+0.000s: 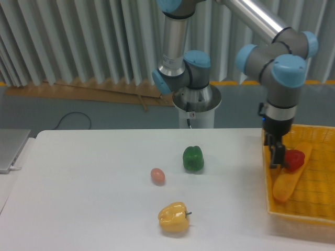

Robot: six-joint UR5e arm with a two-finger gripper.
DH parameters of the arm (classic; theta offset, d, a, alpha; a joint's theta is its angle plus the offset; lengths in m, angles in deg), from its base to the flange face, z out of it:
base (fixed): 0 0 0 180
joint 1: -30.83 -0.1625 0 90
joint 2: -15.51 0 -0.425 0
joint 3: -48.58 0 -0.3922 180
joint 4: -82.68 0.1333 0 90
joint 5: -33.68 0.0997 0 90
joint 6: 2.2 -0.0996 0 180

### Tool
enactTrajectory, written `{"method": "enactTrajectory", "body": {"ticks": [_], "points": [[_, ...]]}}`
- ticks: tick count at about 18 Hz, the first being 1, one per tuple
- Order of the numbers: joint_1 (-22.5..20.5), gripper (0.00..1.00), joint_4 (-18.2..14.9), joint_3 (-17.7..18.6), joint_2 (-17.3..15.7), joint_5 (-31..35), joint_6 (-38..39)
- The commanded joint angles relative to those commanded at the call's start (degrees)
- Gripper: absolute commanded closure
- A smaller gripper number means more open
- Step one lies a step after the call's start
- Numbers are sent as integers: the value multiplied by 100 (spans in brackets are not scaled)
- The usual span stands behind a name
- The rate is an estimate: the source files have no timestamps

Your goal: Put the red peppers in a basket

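The red pepper (295,159) is small and glossy. It is inside the yellow woven basket (314,212) at the table's right edge, lying against a long orange thing (287,185). My gripper (277,163) points straight down over the basket's left side. Its dark fingers (276,154) are well above the pepper, not touching it. The pepper sticks out to the right of the fingers. The jaws stand open.
A green pepper (193,159) sits mid-table, a small pinkish egg-shaped thing (157,175) to its left, and a yellow pepper (174,217) near the front. The arm's base (196,102) stands behind the table. A grey laptop edge (10,149) is at far left.
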Motion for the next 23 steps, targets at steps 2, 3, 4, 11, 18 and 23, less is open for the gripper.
{"method": "enactTrajectory", "body": {"ticks": [2,3,4,11,18,23], "points": [[115,0,-307,9,-132,-9,176],[133,0,-535,-17,-176,-26,220],[159,0,-772,-26,-263,-18,221],[527,0,-1276,254,-677,-35,816],[844,0,-1363,273,-800,0,1003],[932,0,-1398,317,-844,9,1003]]}}
